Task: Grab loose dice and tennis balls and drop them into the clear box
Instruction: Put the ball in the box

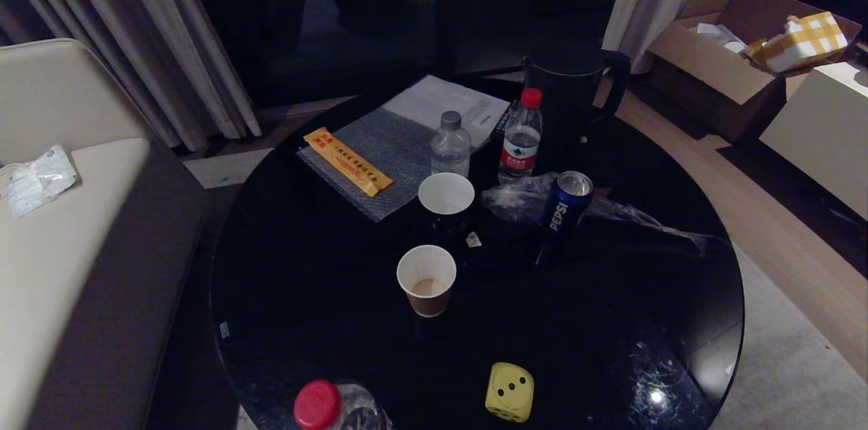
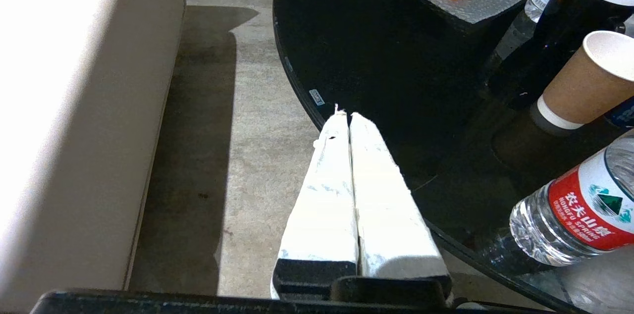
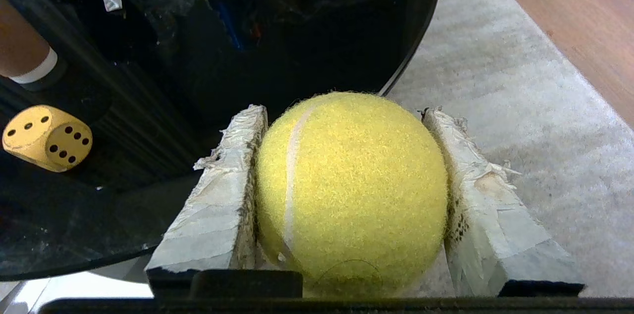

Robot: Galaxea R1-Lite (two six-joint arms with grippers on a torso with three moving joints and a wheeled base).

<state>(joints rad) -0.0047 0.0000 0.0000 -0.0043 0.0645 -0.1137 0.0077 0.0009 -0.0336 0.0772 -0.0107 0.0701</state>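
Right gripper [image 3: 346,195] fingers squeezed a tennis ball [image 3: 351,190], seam pointing forward; left gripper [image 2: 346,116] fingers were closed. Yellow die [image 1: 509,391] sat near cups on the surface [image 1: 305,281].

Head looks down; wrists sit close; all share table [image 1: 325,321].

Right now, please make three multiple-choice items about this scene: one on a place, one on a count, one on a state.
1. Where does the yellow die lie?
A. on the sofa
B. on the black table, near its front edge
C. in a cardboard box

2. How many paper cups stand on the table?
A. one
B. four
C. none

3. What is the state of the right gripper?
A. open and empty
B. shut on the die
C. shut on the tennis ball

Key: 1 B, the die rests on the dark tabletop; 2 A, one brown paper cup shows; 3 C, both fingers press the ball's sides.
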